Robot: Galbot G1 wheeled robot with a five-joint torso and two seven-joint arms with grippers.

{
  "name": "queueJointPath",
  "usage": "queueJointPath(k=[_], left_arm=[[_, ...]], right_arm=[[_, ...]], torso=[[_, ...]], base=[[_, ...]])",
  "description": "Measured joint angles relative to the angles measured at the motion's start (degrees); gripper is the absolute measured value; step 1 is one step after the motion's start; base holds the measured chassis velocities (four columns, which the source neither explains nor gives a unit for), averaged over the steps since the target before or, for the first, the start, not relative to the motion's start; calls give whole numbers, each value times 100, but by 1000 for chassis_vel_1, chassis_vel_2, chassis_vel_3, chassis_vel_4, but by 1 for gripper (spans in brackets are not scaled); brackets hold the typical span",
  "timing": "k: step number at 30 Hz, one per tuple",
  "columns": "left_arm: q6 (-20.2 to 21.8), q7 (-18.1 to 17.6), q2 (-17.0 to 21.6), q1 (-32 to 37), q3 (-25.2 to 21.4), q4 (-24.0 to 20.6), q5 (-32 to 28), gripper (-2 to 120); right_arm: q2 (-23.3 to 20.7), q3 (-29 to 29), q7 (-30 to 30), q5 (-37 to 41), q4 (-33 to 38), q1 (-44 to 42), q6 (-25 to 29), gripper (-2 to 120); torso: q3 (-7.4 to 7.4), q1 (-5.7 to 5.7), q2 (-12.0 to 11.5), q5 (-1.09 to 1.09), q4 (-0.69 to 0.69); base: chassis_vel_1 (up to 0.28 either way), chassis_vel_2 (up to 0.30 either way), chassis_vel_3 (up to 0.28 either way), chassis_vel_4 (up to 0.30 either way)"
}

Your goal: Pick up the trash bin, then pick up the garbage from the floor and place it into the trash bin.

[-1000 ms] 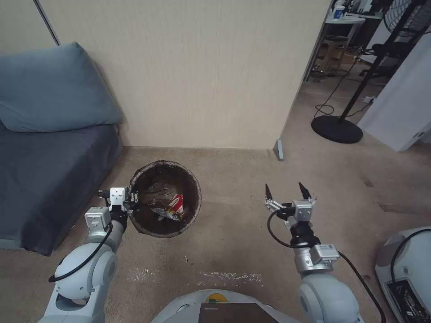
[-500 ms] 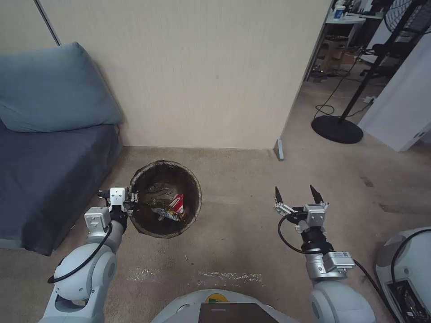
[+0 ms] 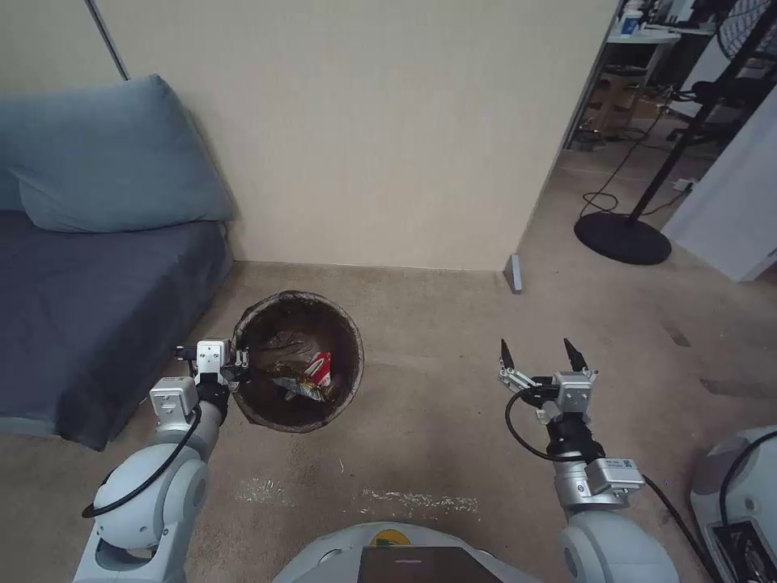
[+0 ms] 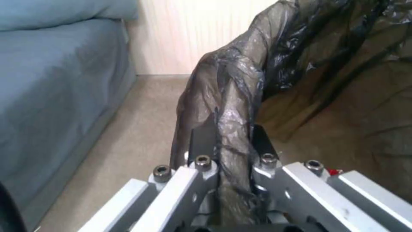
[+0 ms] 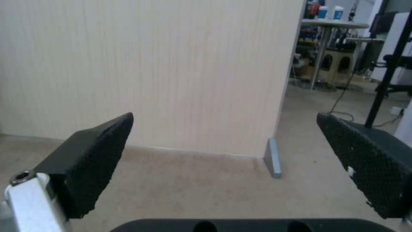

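now the right gripper (image 3: 541, 356), fingers spread wide and empty, has moved mostly to the right over bare carpet; the whole scene has shifted, so the base is turning. the left gripper (image 3: 240, 361) stays clamped on the trash bin (image 3: 298, 358) rim; red-and-white wrappers (image 3: 312, 376) lie inside. probably the search for more litter. left wrist view alone shows the pads (image 4: 201, 139) pinching the brown liner bag (image 4: 234, 106). beyond, the sofa (image 3: 89, 300) and fan stand (image 3: 622, 236).
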Motion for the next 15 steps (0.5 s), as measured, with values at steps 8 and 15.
queueJointPath(k=[8, 15], left_arm=[[0, -2, -30, 24, 10, -11, 13, 3], [-1, -4, -37, 49, -22, -31, 13, 3]], right_arm=[[1, 4, 2, 2, -13, -30, 20, 100], [4, -27, 5, 1, -36, -11, 18, 100]], torso=[[0, 0, 0, 0, -1], [0, 0, 0, 0, 0]], base=[[16, 21, 19, 26], [45, 59, 44, 50]])
